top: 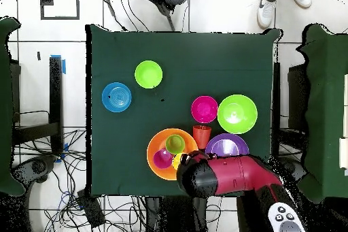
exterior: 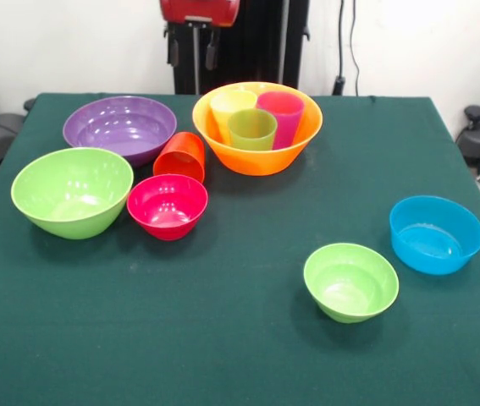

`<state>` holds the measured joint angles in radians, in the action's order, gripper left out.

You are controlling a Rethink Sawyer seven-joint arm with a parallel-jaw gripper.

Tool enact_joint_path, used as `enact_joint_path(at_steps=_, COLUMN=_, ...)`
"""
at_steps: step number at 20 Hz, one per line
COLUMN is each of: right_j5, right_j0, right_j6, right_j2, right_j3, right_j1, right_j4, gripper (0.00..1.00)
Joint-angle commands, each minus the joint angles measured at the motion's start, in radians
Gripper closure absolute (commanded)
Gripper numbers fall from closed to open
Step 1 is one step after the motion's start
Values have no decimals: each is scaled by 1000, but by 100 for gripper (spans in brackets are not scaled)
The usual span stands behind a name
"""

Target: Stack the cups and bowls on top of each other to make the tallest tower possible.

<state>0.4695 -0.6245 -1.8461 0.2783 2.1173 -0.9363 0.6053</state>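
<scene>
Shoe (top: 266, 13) beyond table (top: 204, 52), overhead only.

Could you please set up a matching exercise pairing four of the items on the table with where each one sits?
Things:
1. orange-red cup
2. yellow cup
3. blue bowl
4. pink-red bowl

Places:
A. standing inside the large orange bowl
B. apart from the cluster, near the small light-green bowl
C. on its side between the purple bowl and the orange bowl
D. right beside the large light-green bowl

Pairs: 1-C, 2-A, 3-B, 4-D
</scene>
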Motion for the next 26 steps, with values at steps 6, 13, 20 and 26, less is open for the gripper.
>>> enact_joint_path(at_steps=6, right_j5=-82, right_j0=-115, right_j6=122, right_j2=98, right_j3=-22, right_j1=144, right_j4=127, gripper=0)
enact_joint_path(at_steps=13, right_j5=-57, right_j0=-169, right_j6=141, right_j2=150, right_j3=-40, right_j1=97, right_j4=131, gripper=0)
enact_joint_path(at_steps=20, right_j5=-62, right_j0=-225, right_j6=167, right_j2=198, right_j3=-112, right_j1=167, right_j4=166, gripper=0)
enact_joint_path(at_steps=26, right_j5=-65, right_j0=-243, right_j6=185, right_j2=216, right_j3=-196, right_j1=265, right_j4=232, gripper=0)
